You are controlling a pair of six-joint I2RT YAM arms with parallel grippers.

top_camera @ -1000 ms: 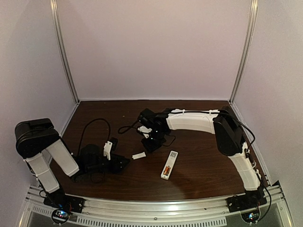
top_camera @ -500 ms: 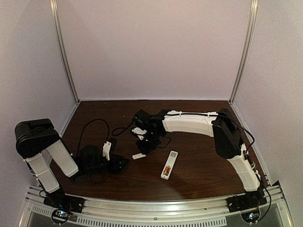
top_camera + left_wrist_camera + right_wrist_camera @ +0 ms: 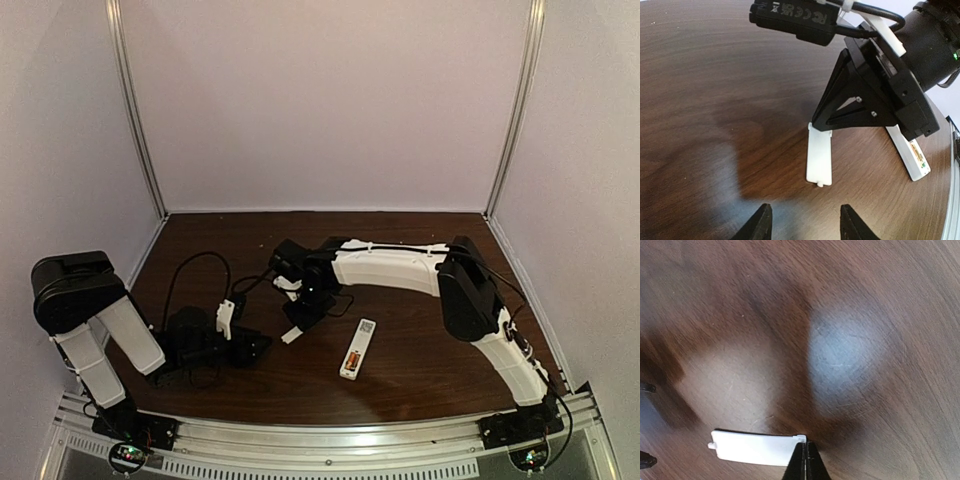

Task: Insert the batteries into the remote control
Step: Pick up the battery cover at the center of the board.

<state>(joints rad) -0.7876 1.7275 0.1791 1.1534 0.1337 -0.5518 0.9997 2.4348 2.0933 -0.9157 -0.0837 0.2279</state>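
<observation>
Where the right claw [image 3: 821, 126] blocks the left wrist view, only one end of the remote control [image 3: 912, 157] shows. The batteries [image 3: 351, 360] read as one orange speck. The remote control lies on the bench [image 3: 420, 370], apart from that closed claw, whose tips touch the cover plate [image 3: 752, 447]. Left claw [image 3: 802, 222]: parted.

Right arm [image 3: 390, 268] lies across mid-table, barring reach over it. Right gripper [image 3: 298, 322], tips pinched together, touches cover plate [image 3: 819, 160] far end; left gripper [image 3: 802, 224], jaws apart, just short of near end. Remote control [image 3: 357, 348] unobstructed from above.
</observation>
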